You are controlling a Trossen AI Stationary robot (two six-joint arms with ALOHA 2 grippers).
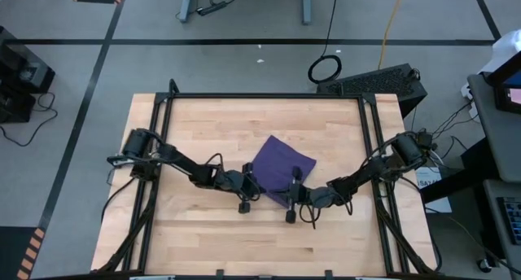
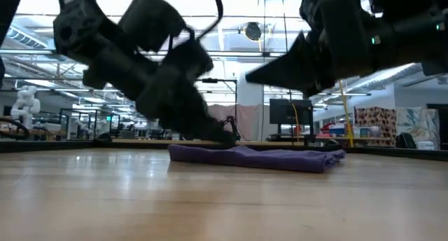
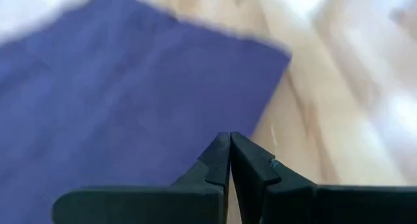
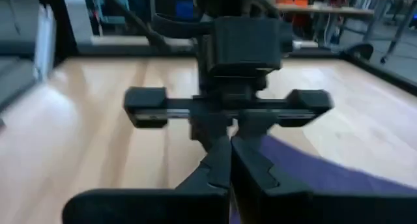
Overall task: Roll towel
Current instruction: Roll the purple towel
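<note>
The purple towel [image 1: 281, 162] lies flat on the wooden table near its middle. It also shows in the low view [image 2: 266, 157], the left wrist view [image 3: 98, 100] and the right wrist view [image 4: 326, 175]. My left gripper [image 1: 260, 185] is shut, its tips low at the towel's near left edge [image 2: 227, 138] [image 3: 230, 140]. My right gripper [image 1: 283, 194] is shut and empty. It stands over the towel's near corner, raised above the cloth [image 2: 250, 78] [image 4: 229, 144], and faces the left gripper. My left gripper slants down from the table's left, its shut fingertips at the towel's near left edge [image 3: 260, 129]. No cloth shows between the fingers. I cannot tell whether the tips touch the towel.
A black frame [image 1: 260, 96] runs along the table's far and side edges. Bare wood [image 1: 212, 239] lies in front of the towel and on both sides of it. The room with screens and benches shows beyond the far edge.
</note>
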